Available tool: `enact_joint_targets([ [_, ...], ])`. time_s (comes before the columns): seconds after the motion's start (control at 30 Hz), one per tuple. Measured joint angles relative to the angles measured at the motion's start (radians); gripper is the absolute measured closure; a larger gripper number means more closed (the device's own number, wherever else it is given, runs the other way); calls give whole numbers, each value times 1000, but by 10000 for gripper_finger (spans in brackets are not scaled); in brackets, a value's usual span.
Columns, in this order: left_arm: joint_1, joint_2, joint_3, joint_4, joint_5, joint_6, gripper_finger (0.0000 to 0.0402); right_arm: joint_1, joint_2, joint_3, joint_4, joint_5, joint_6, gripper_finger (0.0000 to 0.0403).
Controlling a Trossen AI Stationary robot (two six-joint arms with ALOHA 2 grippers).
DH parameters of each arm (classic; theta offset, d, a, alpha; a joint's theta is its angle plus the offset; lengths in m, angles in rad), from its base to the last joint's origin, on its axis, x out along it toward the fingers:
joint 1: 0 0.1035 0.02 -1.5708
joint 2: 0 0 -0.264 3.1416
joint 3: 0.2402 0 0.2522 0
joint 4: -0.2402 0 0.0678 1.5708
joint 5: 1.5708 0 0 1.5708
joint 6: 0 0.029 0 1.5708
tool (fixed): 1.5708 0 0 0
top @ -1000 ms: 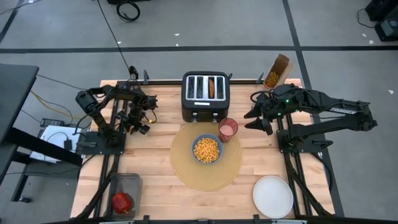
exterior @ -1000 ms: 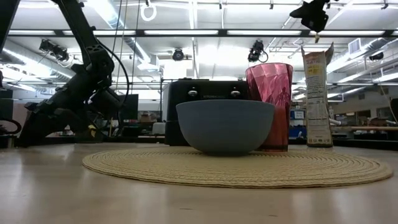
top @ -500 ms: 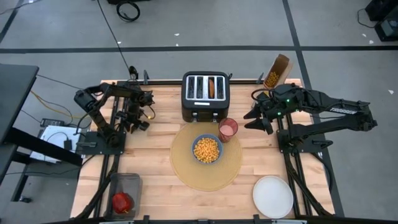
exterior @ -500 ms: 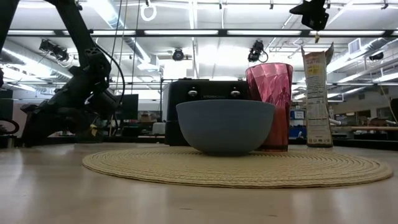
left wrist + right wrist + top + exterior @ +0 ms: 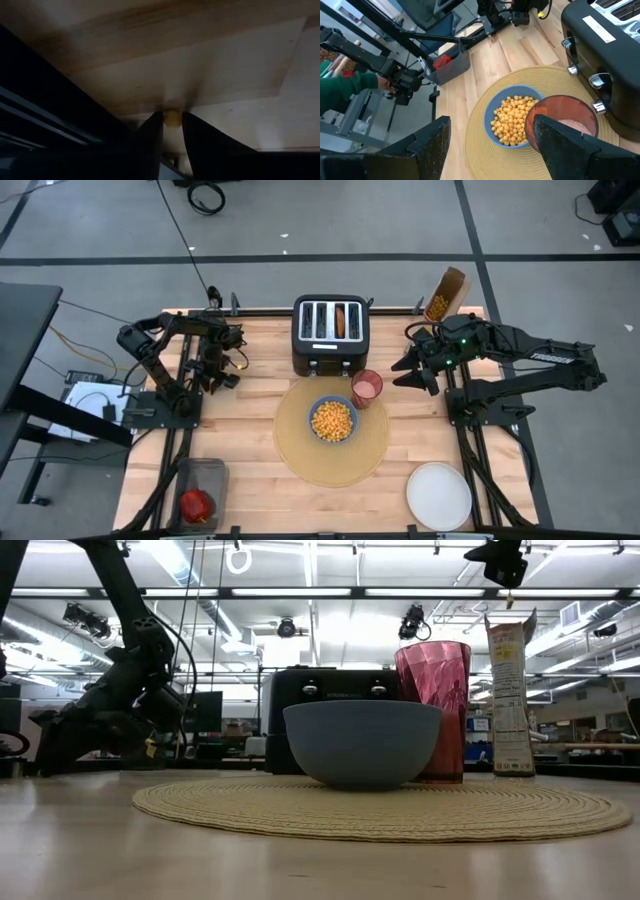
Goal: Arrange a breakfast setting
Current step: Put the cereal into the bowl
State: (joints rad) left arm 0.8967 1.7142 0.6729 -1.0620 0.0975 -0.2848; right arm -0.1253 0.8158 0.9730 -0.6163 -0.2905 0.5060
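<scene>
You have one wooden table point(image 5: 250, 450) carrying one large round tan placemat point(image 5: 370, 455) at its centre. Behind the mat, at the far edge, stands one black toaster point(image 5: 330, 335) with four slots; one slot holds a browned piece, likely the bagel point(image 5: 342, 321).

One white round plate point(image 5: 439, 496) sits bare at the near right corner, well apart from the mat. One clear bin point(image 5: 200, 490) at the near left corner holds the one red apple point(image 5: 196, 504).

On the mat you have one small blue bowl point(image 5: 332, 420) full of yellow cereal balls point(image 5: 512, 120), and just beside it on the far right one pink translucent cup point(image 5: 366, 388) at the mat's edge. One open cereal box point(image 5: 444, 294) stands at the far right corner, with cereal showing in it.

Your left gripper point(image 5: 171, 131) is low over the far left of the table, fingers nearly together, pinching one small yellow cereal piece point(image 5: 172, 118) at the tips. Your right gripper point(image 5: 408, 367) hangs to the right of the cup, fingers apart and holding nothing.
</scene>
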Motion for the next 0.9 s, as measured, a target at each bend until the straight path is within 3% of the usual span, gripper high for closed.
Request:
enact_joint_targets([
  [0.37,-1,-8,0,-1,-1,-11,337,0,0,0,2,-3,-1,117],
  [0.6,-5,-39,62,-44,-18,-2,338,0,0,0,2,-8,-11,117],
  [0.9,-59,-139,177,-144,93,-53,338,0,0,0,2,-11,-59,117],
])
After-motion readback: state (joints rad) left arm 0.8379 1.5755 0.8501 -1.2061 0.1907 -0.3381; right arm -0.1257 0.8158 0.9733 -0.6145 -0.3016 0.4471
